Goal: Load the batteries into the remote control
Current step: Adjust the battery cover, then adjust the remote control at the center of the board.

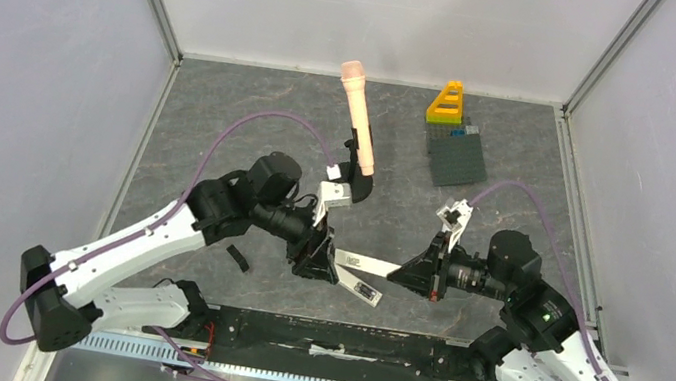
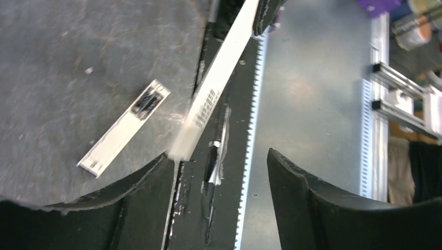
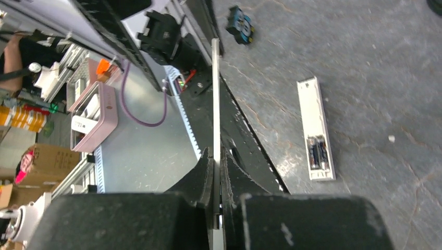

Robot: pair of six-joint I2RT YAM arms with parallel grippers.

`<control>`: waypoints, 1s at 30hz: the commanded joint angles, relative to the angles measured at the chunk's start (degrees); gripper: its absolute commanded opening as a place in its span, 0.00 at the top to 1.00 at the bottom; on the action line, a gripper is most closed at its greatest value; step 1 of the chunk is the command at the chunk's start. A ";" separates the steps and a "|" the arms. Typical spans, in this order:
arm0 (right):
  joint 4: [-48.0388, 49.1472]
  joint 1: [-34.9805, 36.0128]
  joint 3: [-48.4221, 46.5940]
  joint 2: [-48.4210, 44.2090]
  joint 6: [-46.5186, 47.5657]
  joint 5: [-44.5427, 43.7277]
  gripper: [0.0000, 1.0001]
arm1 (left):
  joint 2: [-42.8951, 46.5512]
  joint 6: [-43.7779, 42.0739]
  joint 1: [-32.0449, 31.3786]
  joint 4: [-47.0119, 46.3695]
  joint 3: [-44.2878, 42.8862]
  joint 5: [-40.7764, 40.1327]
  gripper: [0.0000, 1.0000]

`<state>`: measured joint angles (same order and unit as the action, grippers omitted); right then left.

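Remote (image 3: 315, 125) lies flat on the grey surface (image 1: 221, 133) between the two pincers, back up, with its bay (image 2: 148, 101) uncovered at one end. Two dark batteries (image 3: 317, 152) sit side by side in the bay. No other batteries can be picked out in any view.

Right pincer (image 3: 215, 156) is clamped on one end of a thin white bar (image 3: 215, 99), which is held above the surface and reaches toward the left arm. Left pincer (image 2: 220, 153) stands wide and holds nothing. The free end of the bar lies just beside one of its fingers (image 2: 140, 187); blur hides whether they touch. The bar shows a block of fine print on one face. Whether it is a cover or a second remote cannot be told.

Surface: a short black strip (image 1: 238, 259) lies near the left arm, apart from the remote. At the back, a peach rod (image 1: 357, 118) leans up from a black stand (image 1: 360, 186). To its right, a dark grey baseplate (image 1: 457, 158) lies with a yellow wedge (image 1: 446, 104) at its far edge.

Room: pale walls (image 1: 31, 54) with metal corner posts enclose the surface, and a toothed rail (image 1: 287, 371) runs along the near edge.

A small dark item (image 3: 240, 28) with blue and yellow marks, at the top of the right wrist view, cannot be identified.
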<state>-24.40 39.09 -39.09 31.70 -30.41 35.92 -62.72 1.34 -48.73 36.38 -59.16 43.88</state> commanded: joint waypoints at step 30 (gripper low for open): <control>21.11 -0.17 30.22 8.57 -15.76 -12.69 1.00 | -9.26 49.54 3.38 -26.24 27.97 -51.49 0.37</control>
<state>-6.42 38.89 -9.93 40.10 -43.64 29.39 -70.24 45.91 -45.58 16.43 -32.49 -5.34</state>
